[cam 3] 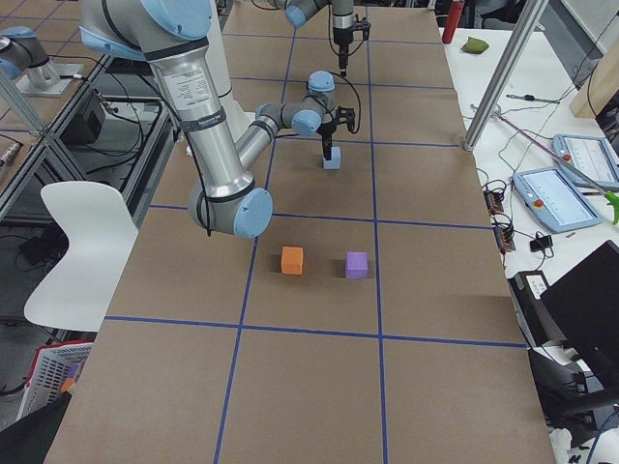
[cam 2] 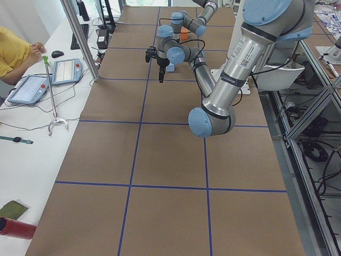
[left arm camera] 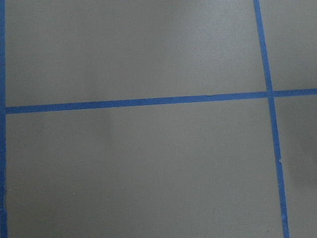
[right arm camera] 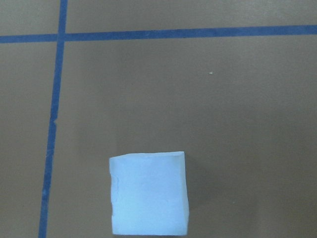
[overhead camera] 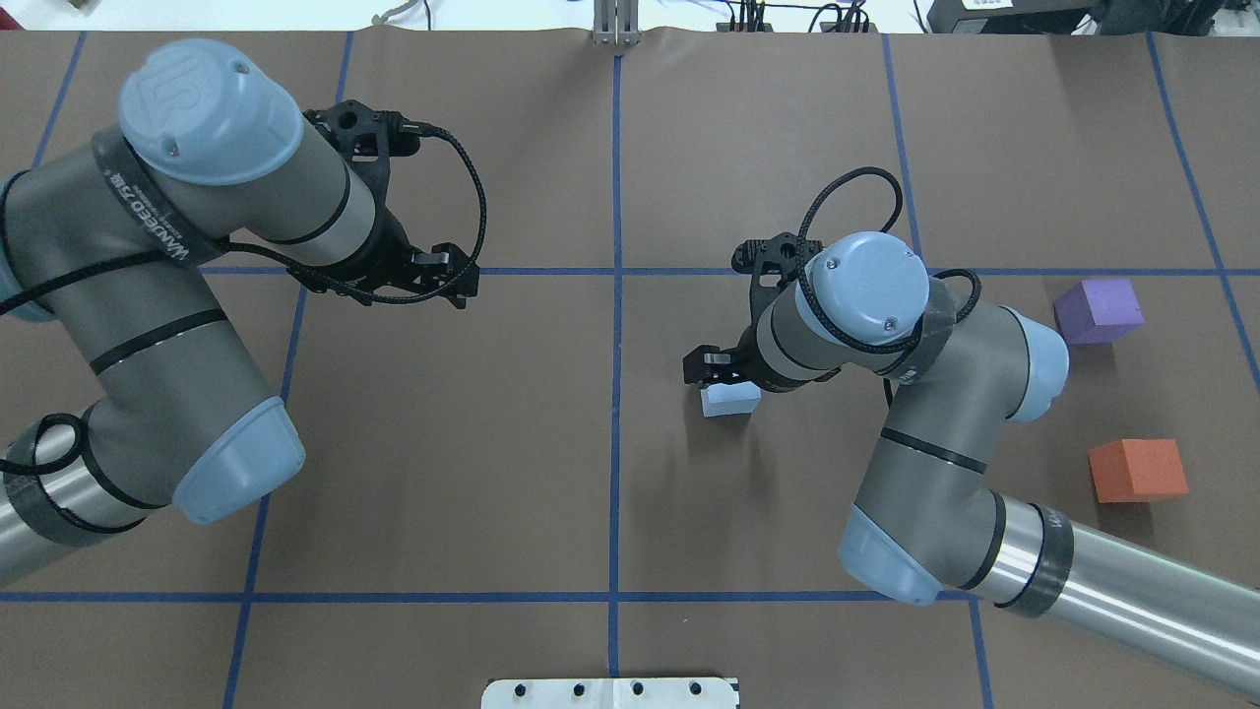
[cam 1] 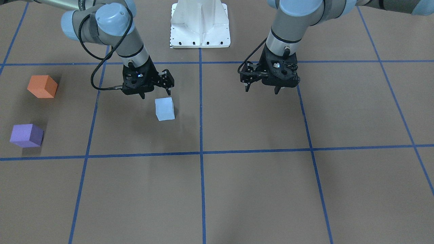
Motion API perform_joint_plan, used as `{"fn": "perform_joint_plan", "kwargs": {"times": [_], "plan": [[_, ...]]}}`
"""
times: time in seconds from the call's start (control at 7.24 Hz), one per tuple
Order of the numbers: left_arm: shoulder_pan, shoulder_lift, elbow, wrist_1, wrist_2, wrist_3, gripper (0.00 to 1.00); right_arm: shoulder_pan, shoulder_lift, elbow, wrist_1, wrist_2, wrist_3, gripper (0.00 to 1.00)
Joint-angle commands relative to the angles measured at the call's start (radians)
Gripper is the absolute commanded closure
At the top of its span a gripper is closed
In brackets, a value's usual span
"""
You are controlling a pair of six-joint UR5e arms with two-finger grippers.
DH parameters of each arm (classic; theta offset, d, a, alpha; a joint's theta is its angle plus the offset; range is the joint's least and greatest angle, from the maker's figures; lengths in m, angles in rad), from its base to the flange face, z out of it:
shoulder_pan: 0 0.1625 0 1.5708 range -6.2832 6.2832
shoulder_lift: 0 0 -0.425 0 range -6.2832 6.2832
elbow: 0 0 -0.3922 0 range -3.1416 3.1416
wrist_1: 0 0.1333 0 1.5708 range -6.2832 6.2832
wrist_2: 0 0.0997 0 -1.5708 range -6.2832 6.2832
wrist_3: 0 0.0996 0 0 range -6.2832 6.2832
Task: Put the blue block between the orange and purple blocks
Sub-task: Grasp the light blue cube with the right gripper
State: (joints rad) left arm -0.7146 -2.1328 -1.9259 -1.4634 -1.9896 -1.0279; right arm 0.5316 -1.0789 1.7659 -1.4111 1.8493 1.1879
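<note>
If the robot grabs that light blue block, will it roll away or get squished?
Probably no rolling: the blue block is a cube resting on a flat face. It looks like matte foam with slightly ragged edges, so it is likely light and a bit squishy if squeezed hard. Its dull surface probably won't slip much.

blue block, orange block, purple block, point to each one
blue block [cam 1: 164, 105], front-facing view, top face
orange block [cam 1: 40, 82], front-facing view, top face
purple block [cam 1: 22, 132], front-facing view, top face
</note>
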Motion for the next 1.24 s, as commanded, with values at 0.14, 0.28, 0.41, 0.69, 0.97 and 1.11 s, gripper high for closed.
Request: {"fn": "perform_joint_plan", "kwargs": {"times": [0.14, 0.28, 0.41, 0.69, 0.97, 1.11], "plan": [[0.004, 0.001, 0.001, 0.000, 0.000, -0.008, 0.00, -0.001, 0.017, -0.121, 0.111, -0.028, 0.002, 0.00], [0.004, 0.001, 0.001, 0.000, 0.000, -0.009, 0.00, -0.002, 0.031, -0.159, 0.153, -0.033, 0.005, 0.00], [0.009, 0.001, 0.001, -0.002, 0.000, -0.029, 0.00, -0.004, 0.034, -0.166, 0.159, -0.033, 0.010, 0.02], [0.012, 0.001, 0.005, -0.002, 0.000, -0.044, 0.00, -0.016, 0.034, -0.164, 0.162, -0.032, 0.013, 0.79], [0.014, 0.001, 0.002, -0.002, 0.000, -0.058, 0.01, 0.001, 0.022, -0.111, 0.147, -0.010, 0.012, 1.00], [0.014, 0.001, 0.001, -0.002, 0.000, -0.061, 0.00, 0.092, -0.034, -0.009, 0.088, 0.081, 0.003, 1.00]]}}
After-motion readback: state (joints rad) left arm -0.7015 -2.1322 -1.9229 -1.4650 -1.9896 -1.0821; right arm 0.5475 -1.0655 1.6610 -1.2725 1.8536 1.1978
